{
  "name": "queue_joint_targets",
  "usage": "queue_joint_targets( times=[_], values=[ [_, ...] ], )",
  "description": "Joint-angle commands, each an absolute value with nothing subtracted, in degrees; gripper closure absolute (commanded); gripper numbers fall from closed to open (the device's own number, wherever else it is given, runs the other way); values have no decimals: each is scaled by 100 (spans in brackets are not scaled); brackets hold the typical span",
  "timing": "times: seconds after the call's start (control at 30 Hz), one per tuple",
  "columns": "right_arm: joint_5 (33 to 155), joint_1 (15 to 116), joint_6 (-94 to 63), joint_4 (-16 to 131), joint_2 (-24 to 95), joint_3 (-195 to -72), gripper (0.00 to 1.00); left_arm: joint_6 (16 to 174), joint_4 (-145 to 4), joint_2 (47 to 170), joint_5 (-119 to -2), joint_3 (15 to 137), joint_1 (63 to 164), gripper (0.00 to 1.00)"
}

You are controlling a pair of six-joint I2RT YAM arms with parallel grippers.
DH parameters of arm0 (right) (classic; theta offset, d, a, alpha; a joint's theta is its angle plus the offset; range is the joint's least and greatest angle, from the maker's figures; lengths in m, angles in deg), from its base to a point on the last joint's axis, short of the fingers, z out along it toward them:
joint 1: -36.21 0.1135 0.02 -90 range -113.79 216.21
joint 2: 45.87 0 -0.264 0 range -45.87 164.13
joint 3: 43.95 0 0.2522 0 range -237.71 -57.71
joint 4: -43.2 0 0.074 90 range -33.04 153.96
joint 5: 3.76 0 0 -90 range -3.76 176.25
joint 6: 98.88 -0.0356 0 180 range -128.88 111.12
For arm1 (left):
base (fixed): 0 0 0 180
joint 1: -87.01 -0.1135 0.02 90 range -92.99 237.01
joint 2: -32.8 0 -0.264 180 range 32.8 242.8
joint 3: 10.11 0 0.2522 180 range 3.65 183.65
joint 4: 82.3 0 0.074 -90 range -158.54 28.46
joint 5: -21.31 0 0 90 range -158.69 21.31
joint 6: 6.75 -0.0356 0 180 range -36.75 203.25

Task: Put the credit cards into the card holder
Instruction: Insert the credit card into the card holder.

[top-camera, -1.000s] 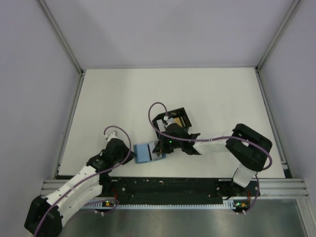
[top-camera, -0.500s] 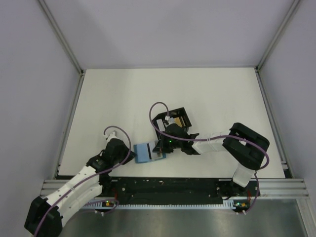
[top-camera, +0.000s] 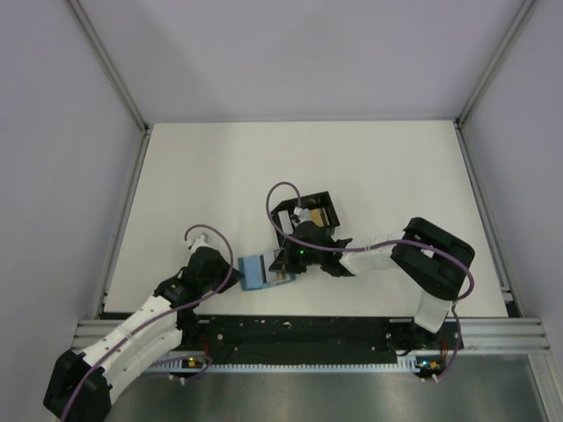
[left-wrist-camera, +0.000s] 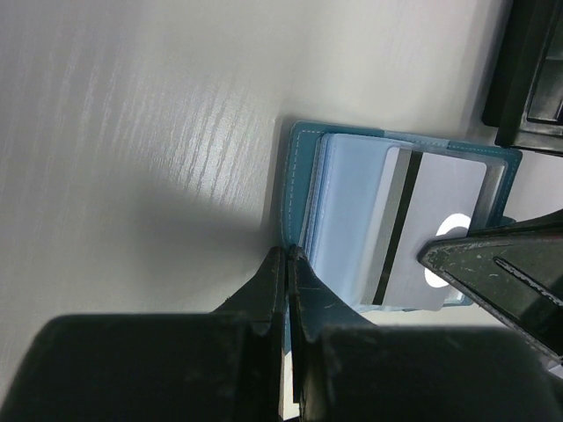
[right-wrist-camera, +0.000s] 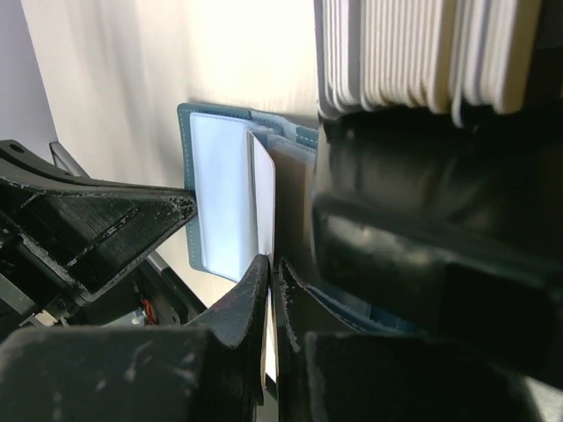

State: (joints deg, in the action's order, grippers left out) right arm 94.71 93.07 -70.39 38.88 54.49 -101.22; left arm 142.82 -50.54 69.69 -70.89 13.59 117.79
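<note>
white table (top-camera: 369, 167) inside grey walls (top-camera: 290, 53), metal rail (top-camera: 308, 332) along the near edge with both arm bases on it. left arm comes up from the 7 o'clock corner. left gripper (left-wrist-camera: 288, 259) is pressed together with the wallet's teal edge between the fingertips, on the wallet's 9 o'clock side in top view. wallet lies flat on the table just past the rail, left of centre, teal rim up, pale sleeves showing. right arm reaches in from 4 o'clock, elbow near the right edge, forearm running toward 9 o'clock. right gripper (right-wrist-camera: 269, 264) sits over the wallet's 3 o'clock end, fingers closed tight, pinching the thin edge of a card (left-wrist-camera: 440, 220). card is silver-grey with a black stripe and lies over that end of the wallet, inside the teal rim. cannot tell how far it sits in a sleeve. in the right wrist view the card rises at a tilt from the wallet up to the fingertips. the two grippers are near each other, apart, with the wallet between them. black tray (top-camera: 303, 199) at 1 o'clock from the wallet, just beyond the right gripper, open top, yellow card (top-camera: 318, 214) inside. right wrist view shows a row of white edges (right-wrist-camera: 422, 44) above a black wall, cannot tell what they are. purple cable (top-camera: 271, 198) loops over the tray's 9 o'clock side.
</note>
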Motion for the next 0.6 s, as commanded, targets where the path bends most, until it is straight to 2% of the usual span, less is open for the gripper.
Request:
queue_joint_targets(
  times=[0.0, 0.17, 0.37, 0.47, 0.57],
  values=[
    [9582, 9510, -7154, 3877, 5766, -10244, 100, 14337, -5307, 6937, -7027, 1244, 11795, 100],
    [9522, 9527, -6961, 4351, 5820, -10552, 100, 14337, -5307, 6937, -7045, 1262, 11795, 100],
    [8898, 9519, -6242, 5343, 5433, -10983, 84, 14311, -5185, 6937, -7124, 1323, 11795, 100],
    [8669, 9536, -5968, 5643, 5231, -11080, 69, 14284, -5158, 6937, -7159, 1341, 11786, 100],
    [8721, 9536, -5854, 5679, 5239, -11194, 67, 14267, -5158, 6937, -7168, 1367, 11795, 100]
  ],
)
